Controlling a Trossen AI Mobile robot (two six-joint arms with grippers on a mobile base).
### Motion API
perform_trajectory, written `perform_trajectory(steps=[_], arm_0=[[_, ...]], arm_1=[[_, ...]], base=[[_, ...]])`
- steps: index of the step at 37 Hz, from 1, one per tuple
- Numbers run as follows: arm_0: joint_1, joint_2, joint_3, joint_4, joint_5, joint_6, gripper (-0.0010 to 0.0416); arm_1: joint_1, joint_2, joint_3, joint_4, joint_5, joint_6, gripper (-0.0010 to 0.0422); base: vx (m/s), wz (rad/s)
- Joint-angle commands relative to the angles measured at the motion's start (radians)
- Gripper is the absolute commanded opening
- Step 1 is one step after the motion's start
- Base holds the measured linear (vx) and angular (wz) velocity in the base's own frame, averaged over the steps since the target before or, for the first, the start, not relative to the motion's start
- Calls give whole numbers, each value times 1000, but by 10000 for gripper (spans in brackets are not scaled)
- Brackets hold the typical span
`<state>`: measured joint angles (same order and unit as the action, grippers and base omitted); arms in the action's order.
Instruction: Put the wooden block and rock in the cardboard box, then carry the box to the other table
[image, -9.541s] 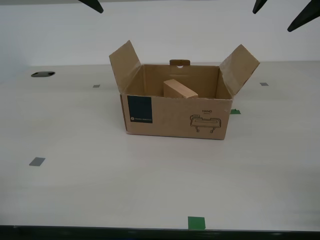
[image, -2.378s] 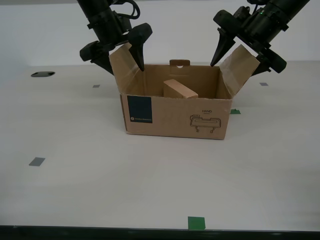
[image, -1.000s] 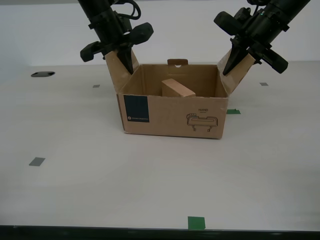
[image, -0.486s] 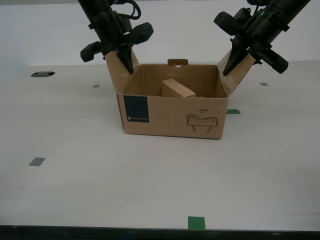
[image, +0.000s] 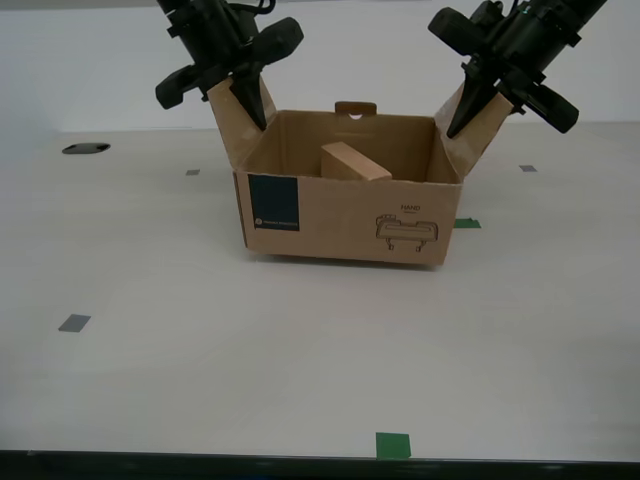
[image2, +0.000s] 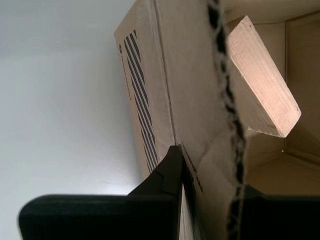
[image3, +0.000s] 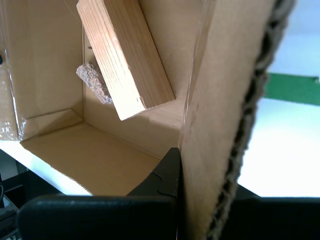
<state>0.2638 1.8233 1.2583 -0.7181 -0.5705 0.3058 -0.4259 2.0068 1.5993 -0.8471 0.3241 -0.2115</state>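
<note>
Both grippers' jaws pinch the brown corrugated cardboard box's (image: 345, 215) side flaps; keep both lifts level so the pale wooden block (image: 355, 163) stays inside.

Both arms are seen reaching down from the top of the exterior view, angled inward. My first gripper (image: 490, 118), at that view's right, is clamped with its fingers (image3: 167, 172) on a side flap of the cardboard box (image: 340, 215). My second gripper (image: 225, 105), at the left, is clamped likewise on the opposite flap.
</note>
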Motion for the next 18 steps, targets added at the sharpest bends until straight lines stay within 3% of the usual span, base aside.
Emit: perform_trajectory(steps=[1,18], arm_0=[[1,-2,19,-3,-8,-2,-1],[1,-2,82,-35,-8,-2,-1]], arm_1=[[-2,-27,1,-8,21,1,-2],[-13,-146,-61,15,21,-4,-2]], base=[[0,0],[-10,1]])
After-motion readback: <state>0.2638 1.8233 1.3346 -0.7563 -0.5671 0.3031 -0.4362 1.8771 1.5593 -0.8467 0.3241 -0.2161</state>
